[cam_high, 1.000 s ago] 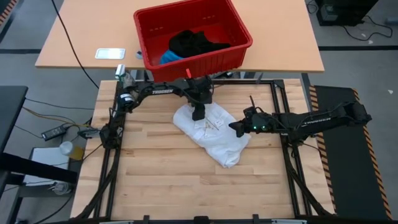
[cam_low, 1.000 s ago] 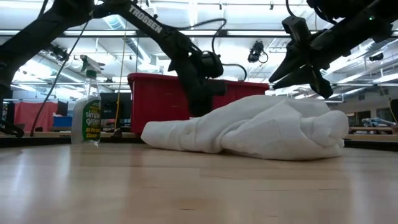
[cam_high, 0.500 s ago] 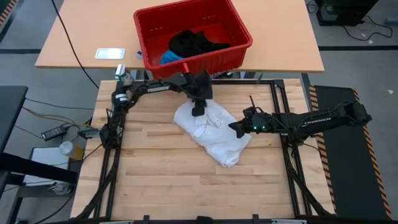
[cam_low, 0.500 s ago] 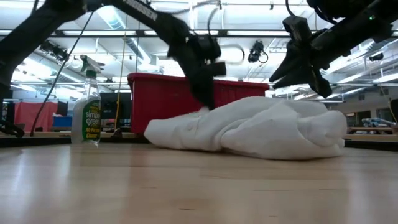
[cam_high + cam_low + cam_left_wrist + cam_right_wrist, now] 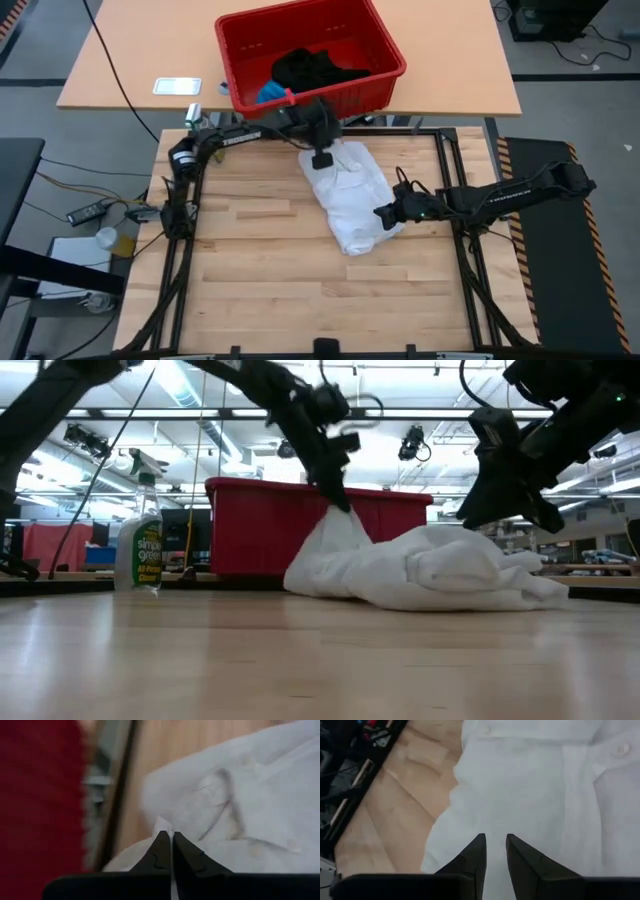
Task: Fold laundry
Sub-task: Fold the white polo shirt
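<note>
Left gripper (image 5: 322,158), just above centre in the high view, is pinched tight on the upper end of the crumpled white button-up cloth shirt (image 5: 350,195); the low view shows that end drawn up into a peak under its closed fingers (image 5: 338,495), right in front of the red plastic basket (image 5: 385,62). From that pinch the shirt's long axis runs down and slightly right across the pale wooden table (image 5: 250,280), ending near the right gripper (image 5: 383,213), which sits at the lower right edge of the cloth with its jaws only narrowly apart; whether it holds a fold I cannot tell. So each arm is at one end, and any spreading pull would run along that line. A black garment (image 5: 312,68) and a bright blue one (image 5: 271,92) lie in the basket at upper centre.
</note>
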